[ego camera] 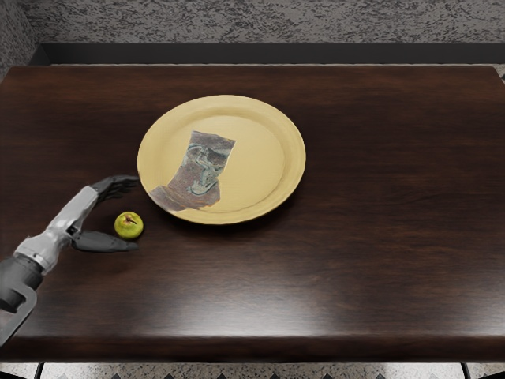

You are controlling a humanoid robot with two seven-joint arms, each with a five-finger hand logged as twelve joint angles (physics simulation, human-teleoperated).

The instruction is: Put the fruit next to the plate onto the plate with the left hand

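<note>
- The left robot hand [79, 212] was the item nearest the camera, with its arm entering from the left edge low in the head view. The right arm was out of view.
- The fingers [117, 186] and the thumb [106, 242] were spread apart and clamped on nothing. They formed an open bracket facing the fruit.
- The fruit [129, 225], small, round and yellow-green, lay on the desk [379, 253] inside that bracket, just beyond the palm. It sat close to the thumb. Contact between the two could not be confirmed.
- Judgement: the hand was set this way to enclose the fruit from both sides, so the step in hand was the approach to the grasp, with closing, lifting and placing not yet done.
- The plate [272, 134], yellow and shallow, lay beyond the fingertips, further from the hand than the fruit and to its far right side. Its near rim was near the fruit but apart from it.
- The plate held no fruit. Its surface showed an irregular grey-brown patch [197, 172]; whether this was a printed mark or a flat separate item could not be told.
</note>
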